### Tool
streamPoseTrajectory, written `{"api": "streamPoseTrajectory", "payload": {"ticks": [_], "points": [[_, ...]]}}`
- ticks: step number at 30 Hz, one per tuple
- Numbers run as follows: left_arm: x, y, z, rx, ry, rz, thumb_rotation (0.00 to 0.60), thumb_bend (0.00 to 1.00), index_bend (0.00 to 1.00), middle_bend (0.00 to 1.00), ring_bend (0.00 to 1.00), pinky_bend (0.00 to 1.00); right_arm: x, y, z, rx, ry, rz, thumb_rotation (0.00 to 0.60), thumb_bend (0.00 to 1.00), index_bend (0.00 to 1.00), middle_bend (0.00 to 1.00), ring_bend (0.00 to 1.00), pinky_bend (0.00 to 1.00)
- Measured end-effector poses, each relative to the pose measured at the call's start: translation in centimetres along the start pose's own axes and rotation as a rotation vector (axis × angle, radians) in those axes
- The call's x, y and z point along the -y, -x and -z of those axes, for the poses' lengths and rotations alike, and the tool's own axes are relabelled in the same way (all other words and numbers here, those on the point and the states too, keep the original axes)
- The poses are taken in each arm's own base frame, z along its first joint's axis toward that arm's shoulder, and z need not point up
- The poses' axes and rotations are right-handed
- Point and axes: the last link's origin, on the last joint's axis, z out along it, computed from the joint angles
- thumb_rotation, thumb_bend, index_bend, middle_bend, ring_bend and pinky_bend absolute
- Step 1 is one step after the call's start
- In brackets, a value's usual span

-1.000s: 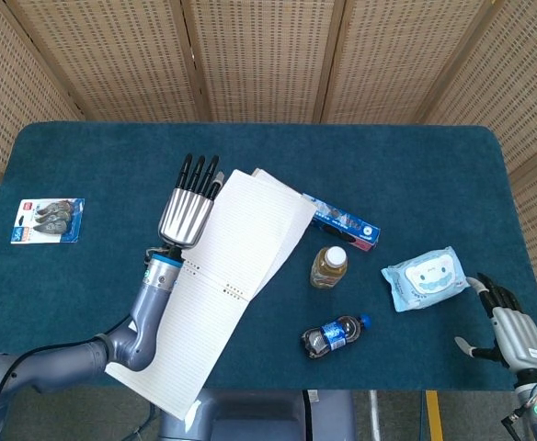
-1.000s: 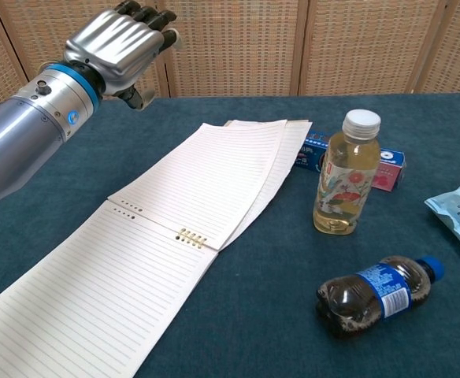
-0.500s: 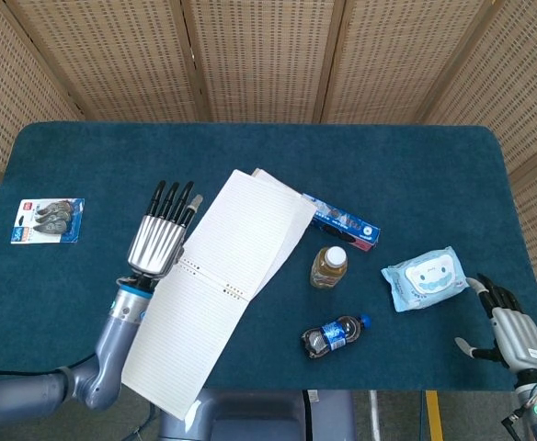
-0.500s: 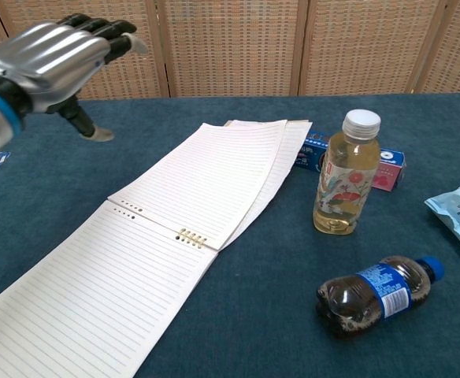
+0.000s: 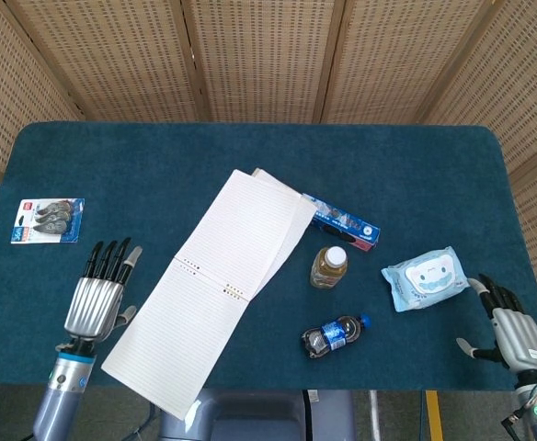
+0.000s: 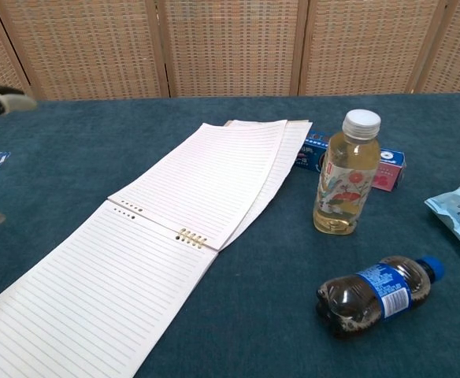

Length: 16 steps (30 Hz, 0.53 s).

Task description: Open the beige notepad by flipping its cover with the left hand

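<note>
The beige notepad (image 5: pixel 218 287) (image 6: pixel 167 232) lies open on the blue table, lined pages up, spread from front left to the middle. My left hand (image 5: pixel 100 294) hovers left of the pad, apart from it, fingers straight and holding nothing. In the chest view only its fingertips (image 6: pixel 1 102) show at the left edge. My right hand (image 5: pixel 509 327) hovers at the table's front right corner, fingers apart and empty.
Right of the pad stand a yellow drink bottle (image 5: pixel 329 266) (image 6: pixel 346 173) and a blue box (image 5: pixel 342 221). A dark cola bottle (image 5: pixel 335 334) (image 6: pixel 377 294) lies on its side in front. A wet-wipes pack (image 5: pixel 425 277) is at the right, a small blue packet (image 5: pixel 49 220) at the far left.
My left hand has drawn back from over the pad's upper page to the front left, off the pad. The pad stays open; the right hand has not moved.
</note>
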Motion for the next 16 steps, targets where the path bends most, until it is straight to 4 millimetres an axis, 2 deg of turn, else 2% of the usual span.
{"api": "streamPoseTrajectory", "payload": {"ticks": [3,7,16], "points": [[1.2,1.1,2.6,0.045,-0.048,0.004,0.6,0.05,0.03,0.0,0.0,0.0,0.1,0.0,0.0,-0.009,-0.001,0.007,0.6,0.26,0.0,0.0,0.0,0.0],[2.3,1.8,4.7,0.039,-0.09,0.027,0.6,0.05,0.03,0.0,0.0,0.0,0.1,-0.2,0.0,-0.029,-0.006,0.006,0.6,0.26,0.0,0.0,0.0,0.0],[3.3,1.2,5.7,-0.012,-0.116,0.042,0.6,0.05,0.03,0.0,0.0,0.0,0.4,-0.1,0.0,-0.049,-0.028,0.015,0.6,0.26,0.0,0.0,0.0,0.0]]}}
